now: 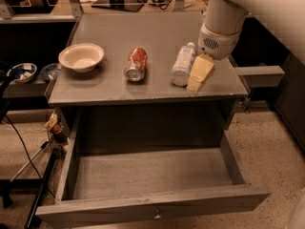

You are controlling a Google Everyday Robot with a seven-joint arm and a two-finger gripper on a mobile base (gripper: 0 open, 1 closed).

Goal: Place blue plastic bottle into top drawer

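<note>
1. The blue plastic bottle lies on its side on the tabletop, just right of the red soda can.
2. The pincer is lowered farther right of the can, close against the bottle's other flank; whether it is apart or together I cannot tell.
3. The top drawer stands pulled out, below the can.
4. A pale bowl sits left of the can.

Speckled pale floor, grey cabinet top, side shelf, warm light.
</note>
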